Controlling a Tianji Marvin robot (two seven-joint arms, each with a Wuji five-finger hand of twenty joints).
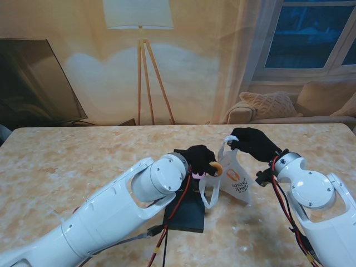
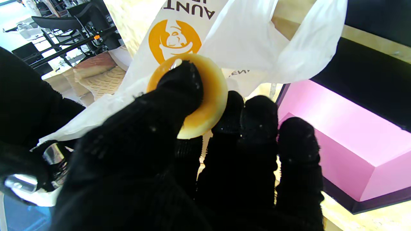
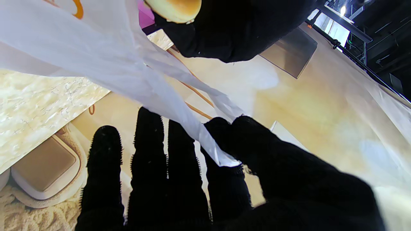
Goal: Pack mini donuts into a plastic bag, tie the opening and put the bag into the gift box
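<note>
Stand view: my left hand (image 1: 201,157) pinches a donut (image 1: 216,167) beside the bag (image 1: 232,177); my right hand (image 1: 253,143) grips its handle (image 1: 227,146), lifted. Packing step, I judge. Next, the donut must clear the bag's mouth.

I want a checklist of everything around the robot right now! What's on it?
Surface: marble-look table, mostly bare.
Job's things: mini donut pinched in the left hand; white plastic bag lifted by a handle in the right hand; gift box, black outside, pink inside, open.
Clutter: nothing seen.
Hands: both in black gloves, both holding.
Cables: red and black wires along the arms.
Surroundings: floor lamp, sofa, window.
</note>
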